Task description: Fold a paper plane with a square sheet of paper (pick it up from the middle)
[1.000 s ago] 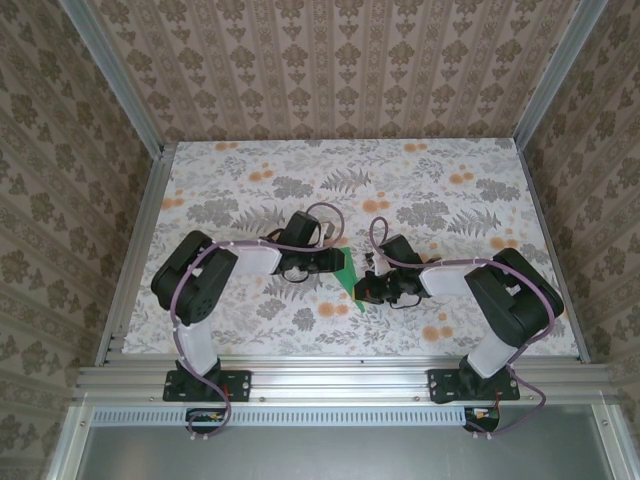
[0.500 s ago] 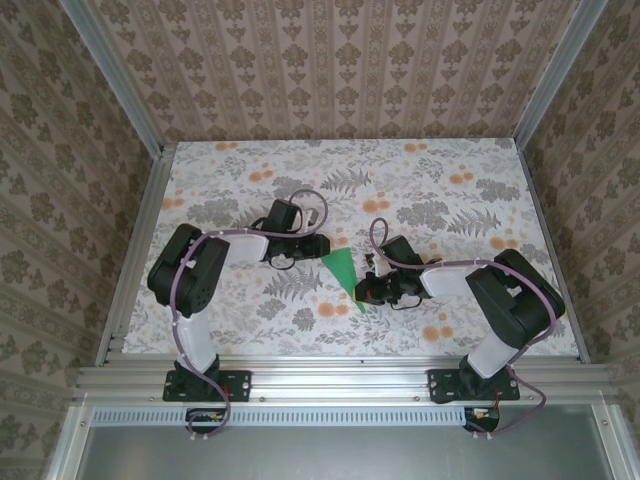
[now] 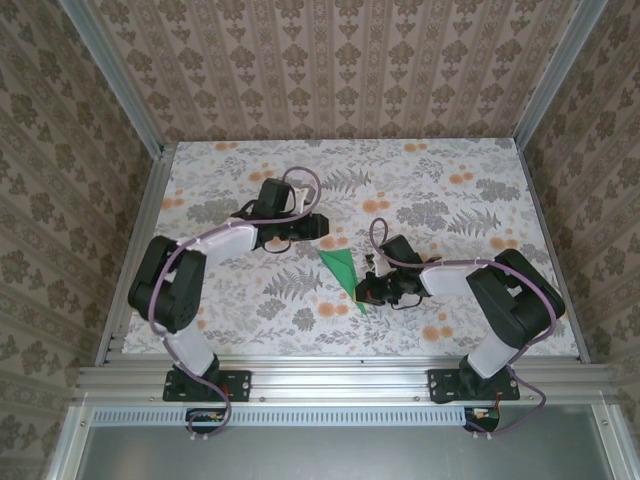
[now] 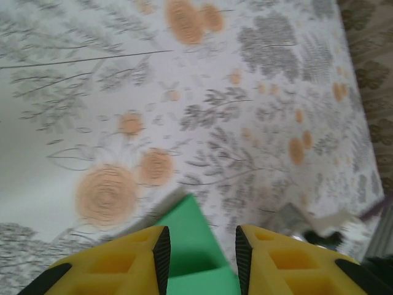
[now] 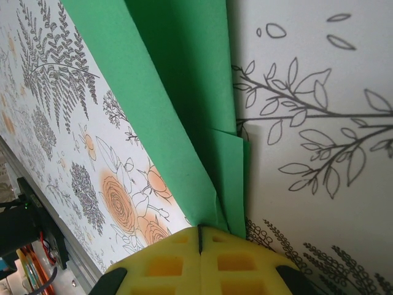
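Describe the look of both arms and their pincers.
The left arm and the right arm both have bulky black joint housings joined by white links, with a purple cable looping along each. The left pincer and right pincer have yellow fingers moulded with square recesses.

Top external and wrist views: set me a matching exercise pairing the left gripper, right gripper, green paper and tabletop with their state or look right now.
Things:
1. left gripper
2. right gripper
3. green paper
4. tabletop

States:
A. floral print in grey and orange
B. jaws apart, holding nothing
C. folded into a long narrow triangle, lying between the arms
D. shut on the paper's narrow near end

Pairs: 1-B, 2-D, 3-C, 4-A
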`<control>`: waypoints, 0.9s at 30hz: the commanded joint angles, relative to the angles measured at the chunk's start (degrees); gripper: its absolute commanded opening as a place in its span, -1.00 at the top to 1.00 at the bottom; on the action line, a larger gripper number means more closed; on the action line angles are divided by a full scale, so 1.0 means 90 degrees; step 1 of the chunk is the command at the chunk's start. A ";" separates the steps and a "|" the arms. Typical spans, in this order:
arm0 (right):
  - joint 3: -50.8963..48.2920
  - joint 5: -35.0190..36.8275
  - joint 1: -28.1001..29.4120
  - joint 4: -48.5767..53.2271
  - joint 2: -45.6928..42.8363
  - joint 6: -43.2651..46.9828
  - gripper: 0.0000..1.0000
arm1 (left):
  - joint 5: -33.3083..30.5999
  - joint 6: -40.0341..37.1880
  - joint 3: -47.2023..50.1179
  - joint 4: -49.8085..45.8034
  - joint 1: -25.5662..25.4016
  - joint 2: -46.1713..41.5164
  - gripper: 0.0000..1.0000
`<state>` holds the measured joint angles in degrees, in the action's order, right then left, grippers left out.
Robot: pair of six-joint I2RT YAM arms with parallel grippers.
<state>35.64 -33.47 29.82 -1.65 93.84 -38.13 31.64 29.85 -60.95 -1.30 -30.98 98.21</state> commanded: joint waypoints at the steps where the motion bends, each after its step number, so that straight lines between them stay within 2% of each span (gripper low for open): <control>1: -0.0259 0.0643 -0.0013 0.1082 0.0231 -0.0116 0.96 | -0.0252 0.0150 0.0338 -0.0242 -0.0481 -0.0380 0.29; 4: -0.0318 0.0638 -0.0013 0.0963 0.0194 -0.0178 0.95 | -0.0577 0.0527 0.0749 0.0126 -0.0866 -0.0402 0.30; 6: -0.0365 0.0670 -0.0013 0.0914 0.0174 -0.0228 0.95 | -0.0531 0.0893 0.0974 0.0621 -0.1097 -0.0232 0.30; 13: -0.0476 0.0670 -0.0013 0.0720 0.0208 -0.0323 0.95 | -0.0785 0.1150 0.0797 0.0946 -0.1762 0.0506 0.33; 22: -0.0580 0.0654 -0.0011 0.0625 0.0219 -0.0334 0.95 | -0.1054 0.1109 0.0889 0.1096 -0.1501 0.1107 0.34; 27: -0.0687 0.0643 -0.0013 0.0671 0.0220 -0.0271 0.96 | -0.0723 0.0798 0.0777 0.1132 -0.1011 0.1285 0.32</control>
<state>33.39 -33.47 29.78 -5.45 93.25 -40.69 28.69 40.05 -53.15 8.34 -44.12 107.04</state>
